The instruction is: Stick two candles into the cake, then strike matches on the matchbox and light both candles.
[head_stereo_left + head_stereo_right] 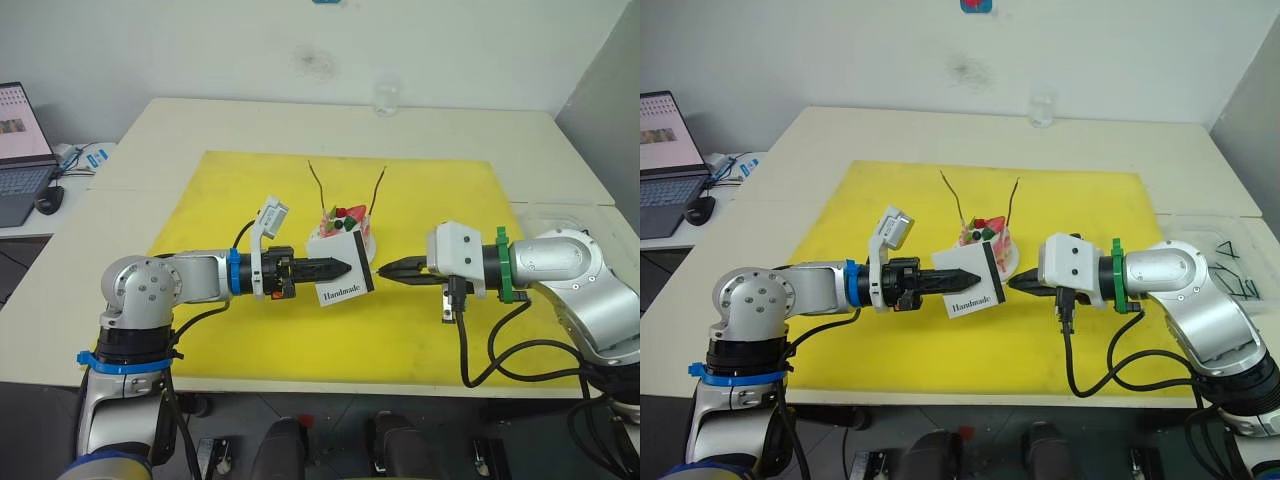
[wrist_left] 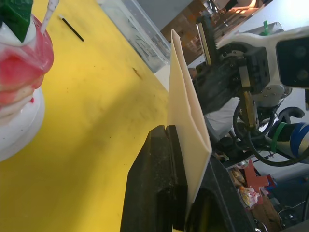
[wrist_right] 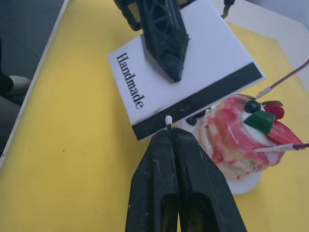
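The pink cake on its white plate stands mid-mat, with two thin reddish candles stuck in it and leaning apart. Just in front of it, my left gripper is shut on the white matchbox, held above the mat with its "Handmade" face toward the right wrist camera. My right gripper is shut on a match. The match's pale tip touches the box's black strip. Another short dark match lies on the mat to the right of the cake.
A yellow mat covers the middle of the cream table. A clear plastic tray sits off the mat at the right, a clear cup at the far edge, a laptop on a side table to the left.
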Motion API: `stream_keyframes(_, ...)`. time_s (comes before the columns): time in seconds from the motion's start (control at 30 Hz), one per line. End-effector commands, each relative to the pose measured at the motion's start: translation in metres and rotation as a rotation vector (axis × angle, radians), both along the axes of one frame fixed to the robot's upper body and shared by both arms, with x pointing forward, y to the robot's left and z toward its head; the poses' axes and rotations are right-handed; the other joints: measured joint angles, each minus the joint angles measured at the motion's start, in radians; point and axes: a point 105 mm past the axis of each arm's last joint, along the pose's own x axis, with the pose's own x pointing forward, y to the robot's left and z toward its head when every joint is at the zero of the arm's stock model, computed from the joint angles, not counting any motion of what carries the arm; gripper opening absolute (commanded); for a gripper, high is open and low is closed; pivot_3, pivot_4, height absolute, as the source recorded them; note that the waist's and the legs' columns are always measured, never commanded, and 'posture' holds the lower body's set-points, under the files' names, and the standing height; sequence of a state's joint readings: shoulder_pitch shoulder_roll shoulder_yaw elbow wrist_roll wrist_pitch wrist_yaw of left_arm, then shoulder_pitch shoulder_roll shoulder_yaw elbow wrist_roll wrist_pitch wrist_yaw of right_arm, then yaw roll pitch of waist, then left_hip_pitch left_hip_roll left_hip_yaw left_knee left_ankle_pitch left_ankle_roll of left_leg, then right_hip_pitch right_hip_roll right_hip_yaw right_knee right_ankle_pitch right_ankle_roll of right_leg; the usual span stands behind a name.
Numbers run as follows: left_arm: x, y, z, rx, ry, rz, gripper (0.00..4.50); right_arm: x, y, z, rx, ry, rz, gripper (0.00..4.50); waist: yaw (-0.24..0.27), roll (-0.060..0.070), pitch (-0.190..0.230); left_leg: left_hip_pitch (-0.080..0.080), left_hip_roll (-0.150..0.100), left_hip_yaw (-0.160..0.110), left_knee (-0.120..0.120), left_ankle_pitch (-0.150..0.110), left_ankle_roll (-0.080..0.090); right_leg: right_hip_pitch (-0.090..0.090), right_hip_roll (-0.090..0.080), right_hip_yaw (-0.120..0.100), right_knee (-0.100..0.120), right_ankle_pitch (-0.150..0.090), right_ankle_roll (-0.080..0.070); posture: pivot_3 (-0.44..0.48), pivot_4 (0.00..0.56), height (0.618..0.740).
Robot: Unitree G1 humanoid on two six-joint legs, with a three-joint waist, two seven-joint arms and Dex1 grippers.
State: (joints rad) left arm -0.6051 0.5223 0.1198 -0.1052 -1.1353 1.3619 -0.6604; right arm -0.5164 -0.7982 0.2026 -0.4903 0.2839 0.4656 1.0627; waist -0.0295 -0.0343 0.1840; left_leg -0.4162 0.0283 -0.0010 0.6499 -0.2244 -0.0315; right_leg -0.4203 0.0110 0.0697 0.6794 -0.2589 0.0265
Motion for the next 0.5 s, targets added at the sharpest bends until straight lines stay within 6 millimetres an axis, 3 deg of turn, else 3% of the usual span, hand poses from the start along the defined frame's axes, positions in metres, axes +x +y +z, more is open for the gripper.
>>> stream_keyframes(0.03,-0.0003,-0.002,0.0098,-0.018,-0.036,-0.02,0.0,-0.005,0.0025,0.0054,-0.006,-0.05,0.012,0.02,0.0,0.0,0.0,0.0,0.0,0.0,0.0,0.0,0.0,0.0,0.0,0.0,0.0,0.0,0.0,0.0,0.15,0.74)
stream_keyframes(0.5,-0.0028,-0.0014,0.0121,-0.032,-0.016,-0.046,0.0,0.0022,0.0036,0.0049,0.004,-0.063,-0.027,0.02,-0.001,0.0,0.0,0.001,0.0,0.0,0.001,0.0,0.0,0.0,0.001,-0.001,0.001,0.0,0.0,0.0,0.15,0.74)
